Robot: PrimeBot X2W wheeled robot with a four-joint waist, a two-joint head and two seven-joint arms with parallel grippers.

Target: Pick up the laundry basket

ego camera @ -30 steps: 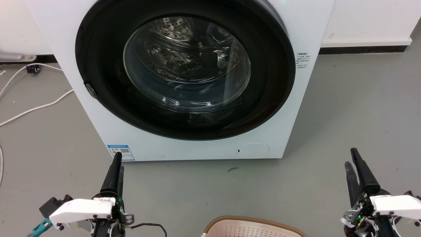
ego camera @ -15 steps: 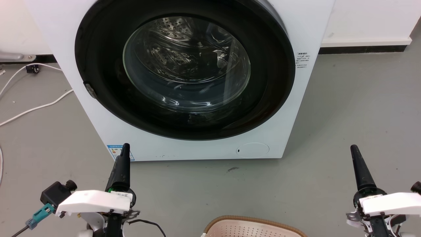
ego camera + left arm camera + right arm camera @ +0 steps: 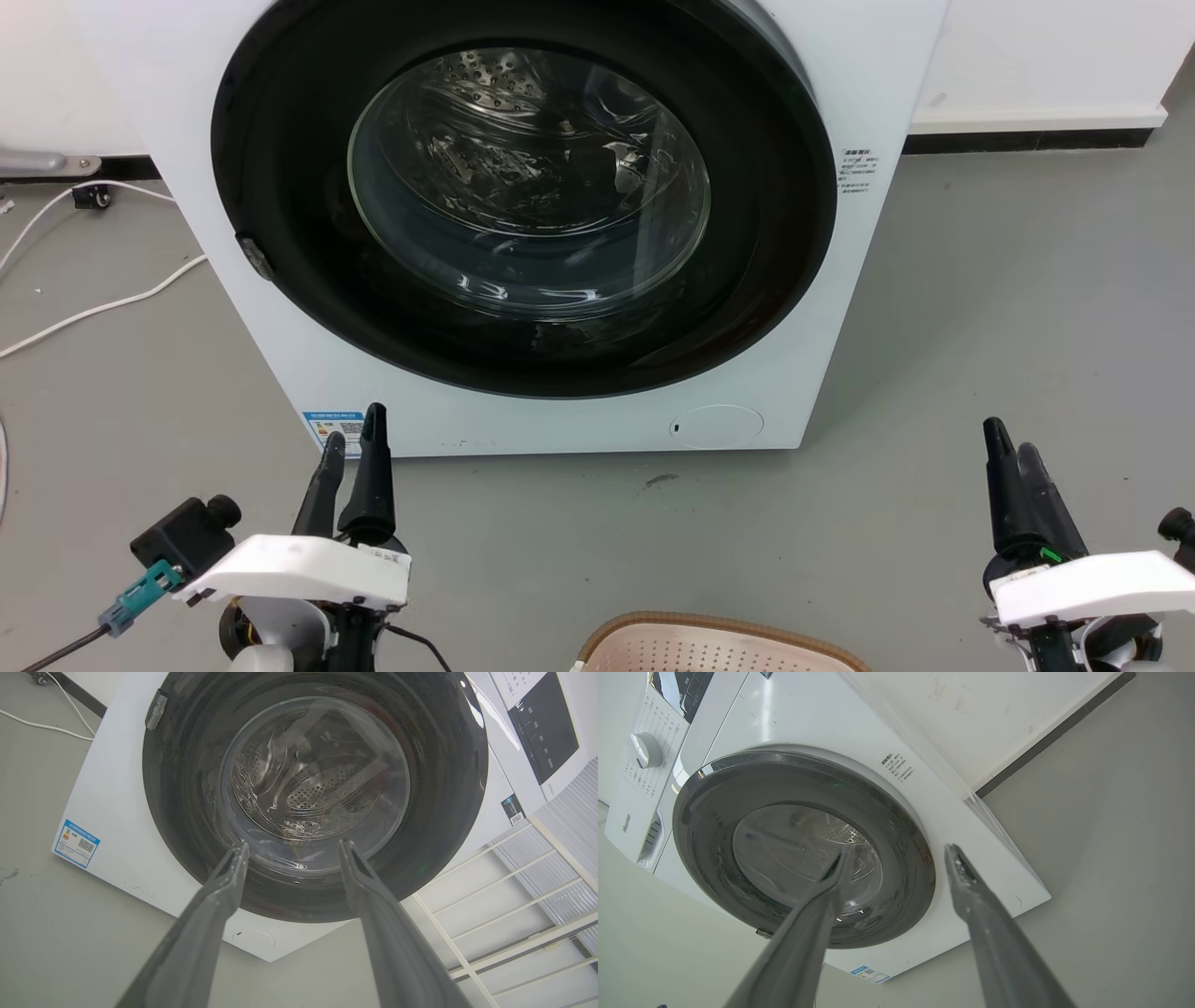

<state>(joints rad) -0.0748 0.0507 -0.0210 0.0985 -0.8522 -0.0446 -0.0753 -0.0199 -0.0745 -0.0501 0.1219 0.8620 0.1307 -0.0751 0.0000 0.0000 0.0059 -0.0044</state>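
Cream-pink laundry basket (image 3: 711, 620) sits ungrasped before the washing machine (image 3: 523, 224); my left hand (image 3: 355, 426) and right hand (image 3: 1010, 437) gape empty

White washer (image 3: 840, 308), black door (image 3: 280, 187) ring, shiny silver drum (image 3: 523, 121) full of dot holes. Blue sticker (image 3: 316, 426) sits right by the left gripper (image 3: 355, 425)'s dark fingers. Basket (image 3: 719, 649), low between that and the right gripper (image 3: 1009, 437), is cream-pink and dotted with a brown braided rim. Floor (image 3: 1027, 280) is plain grey.

Setting: white front-loading washing machine (image 3: 527, 205) on grey floor (image 3: 1008, 317).
White wall (image 3: 1046, 56) with dark baseboard (image 3: 1027, 142) is seen behind; white cables (image 3: 103, 306) are laid at the floor's left edge.
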